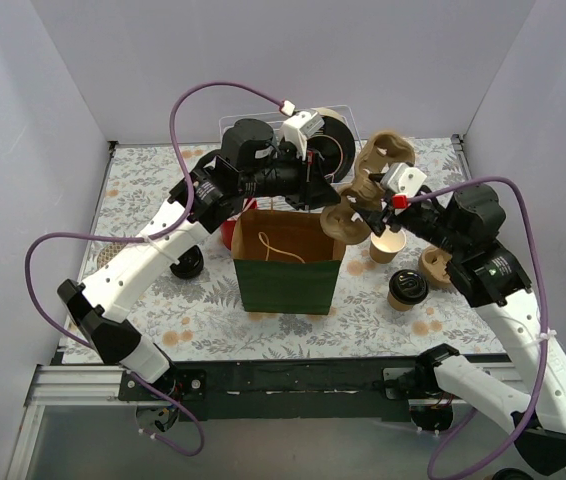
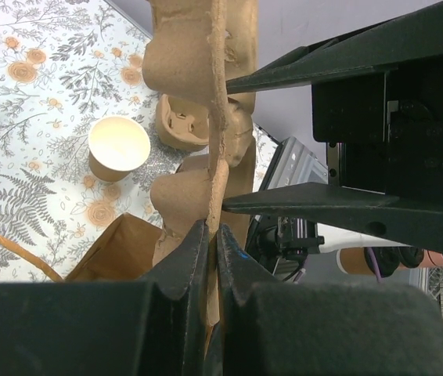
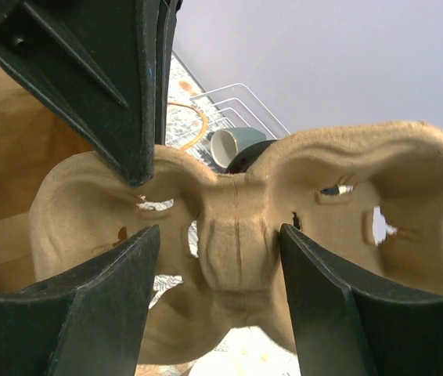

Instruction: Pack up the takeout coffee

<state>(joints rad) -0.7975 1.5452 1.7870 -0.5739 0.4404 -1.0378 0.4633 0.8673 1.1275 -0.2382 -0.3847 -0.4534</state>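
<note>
Two grippers are flanking one cup carrier [image 1: 368,190] above the paper bag [image 1: 288,285].
We are seeing the left gripper [image 2: 212,235] pinching shut on the thin edge of the cup carrier, which is hanging on edge in the air by the right rim of the open paper bag. The right gripper [image 3: 220,235] is straddling the carrier's middle rib with its jaws spread wide, and we cannot tell whether they are pressing on it. An open paper cup [image 1: 387,246] and a lidded cup [image 1: 406,290] are standing right of the bag on the floral tablecloth [image 1: 153,180]. Pale lavender walls [image 1: 43,100] are enclosing the table on three sides.
</note>
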